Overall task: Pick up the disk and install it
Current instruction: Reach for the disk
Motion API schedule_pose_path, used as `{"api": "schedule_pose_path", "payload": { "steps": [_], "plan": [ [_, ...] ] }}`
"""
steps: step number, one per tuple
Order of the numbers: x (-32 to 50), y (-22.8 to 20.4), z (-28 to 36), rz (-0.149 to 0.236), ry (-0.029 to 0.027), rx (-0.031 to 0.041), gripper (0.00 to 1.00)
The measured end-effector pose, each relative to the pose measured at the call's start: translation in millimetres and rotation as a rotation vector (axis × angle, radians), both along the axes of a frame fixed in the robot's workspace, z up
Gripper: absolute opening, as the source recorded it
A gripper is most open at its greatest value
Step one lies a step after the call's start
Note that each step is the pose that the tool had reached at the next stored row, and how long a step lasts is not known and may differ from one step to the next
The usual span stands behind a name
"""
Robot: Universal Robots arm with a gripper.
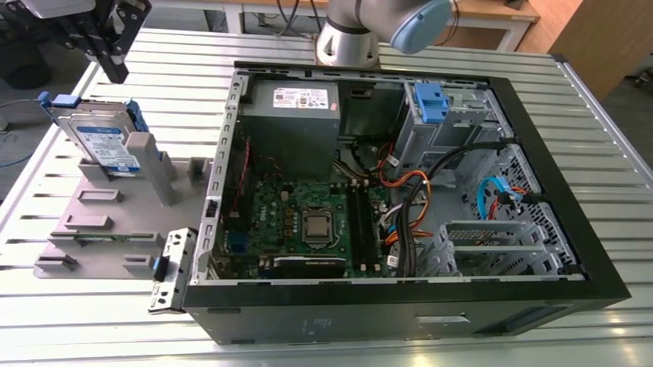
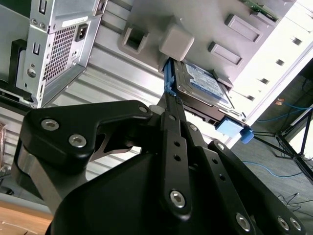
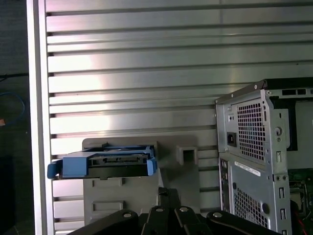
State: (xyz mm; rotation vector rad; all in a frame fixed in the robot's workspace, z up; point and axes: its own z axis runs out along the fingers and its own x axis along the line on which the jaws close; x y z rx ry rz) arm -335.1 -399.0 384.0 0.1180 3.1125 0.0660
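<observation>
Slatted metal table (image 1: 597, 115) — disk (image 1: 107, 144) on stand (image 1: 102, 225).

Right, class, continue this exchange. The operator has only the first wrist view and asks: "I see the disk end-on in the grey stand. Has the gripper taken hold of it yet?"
Observer: No. In the exterior view the gripper is clear of the disk, jaws shut, holding nothing.
Operator: How does the disk sit?
Observer: It sits tilted on edge, propped against an upright of the grey stand, with its white-and-blue label face showing.
Operator: And inside the computer case?
Observer: The computer case has its side off, and a blue bracket sits in the drive cage.
</observation>
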Motion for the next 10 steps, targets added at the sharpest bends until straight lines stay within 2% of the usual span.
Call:
{"api": "schedule_pose_path", "payload": {
  "steps": [10],
  "plan": [
    [-16.3, 0.0, -7.4, 0.0, 0.0, 0.0, 0.11]
  ]
}}
